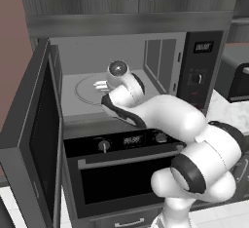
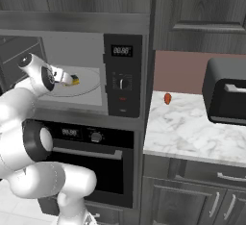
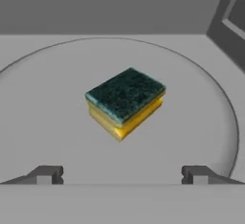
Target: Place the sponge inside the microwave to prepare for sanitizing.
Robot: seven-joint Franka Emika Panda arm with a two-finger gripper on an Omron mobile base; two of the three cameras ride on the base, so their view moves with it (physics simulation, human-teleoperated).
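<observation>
The sponge [image 3: 125, 102], a yellow block with a dark green top, lies flat on the round glass turntable [image 3: 206, 89] inside the microwave [image 2: 122, 75]. In the hand view my gripper [image 3: 122, 175] is open, its fingertips [image 3: 48, 174] spread wide, short of the sponge and not touching it. From the right base view the sponge [image 2: 75, 81] sits just past the gripper [image 2: 67, 79], which reaches into the grey cavity. In the left base view the hand [image 1: 100, 85] is over the turntable [image 1: 85, 93] and hides the sponge.
The microwave door [image 1: 34, 134] stands swung open at the left. Below is a black oven [image 2: 91, 153] with a silver bar handle. A marble counter [image 2: 187, 128] to the right carries a dark toaster [image 2: 226, 92] and a small red object [image 2: 167, 98].
</observation>
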